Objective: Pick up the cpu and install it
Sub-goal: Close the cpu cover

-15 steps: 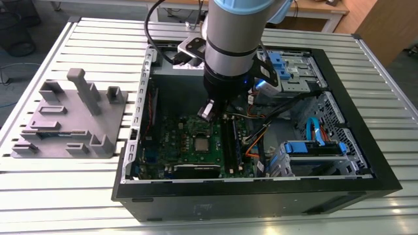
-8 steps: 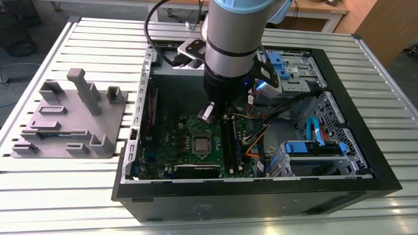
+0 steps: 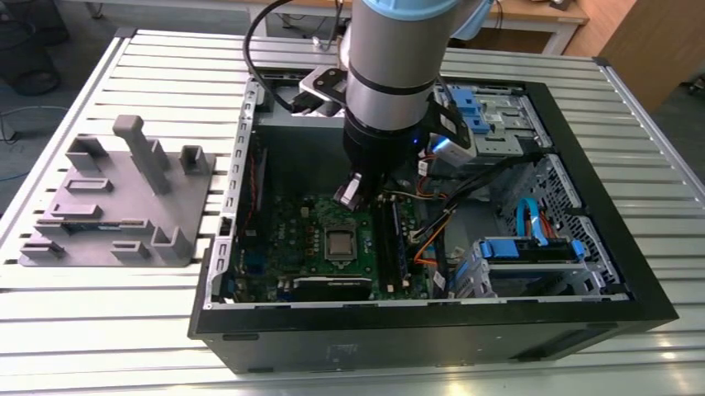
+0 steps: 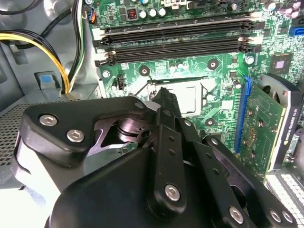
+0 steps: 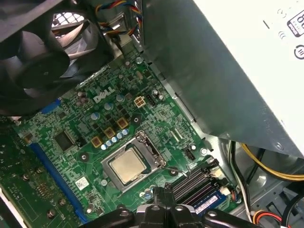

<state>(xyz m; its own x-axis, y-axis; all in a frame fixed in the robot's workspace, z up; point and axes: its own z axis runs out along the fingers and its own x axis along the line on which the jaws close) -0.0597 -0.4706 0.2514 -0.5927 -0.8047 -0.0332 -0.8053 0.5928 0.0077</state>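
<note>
The cpu (image 3: 340, 242), a small square chip with a shiny metal top, lies flat inside the metal-framed socket on the green motherboard (image 3: 295, 239) of the open computer case. In both wrist views it sits in that frame (image 5: 127, 166), partly hidden behind my fingers (image 4: 191, 98) only in the second. My gripper (image 3: 350, 195) hangs inside the case just above the board, a little way from the socket and apart from the chip. Its black fingertips (image 4: 165, 95) meet, shut, with nothing seen between them.
A large grey power supply box (image 5: 228, 61) and a black fan (image 5: 38, 57) border the board. Memory slots (image 4: 175, 40), a graphics card (image 4: 270, 128) and yellow cables (image 4: 57, 57) lie close by. A grey fixture (image 3: 115, 198) stands on the slatted table at the exterior view's left.
</note>
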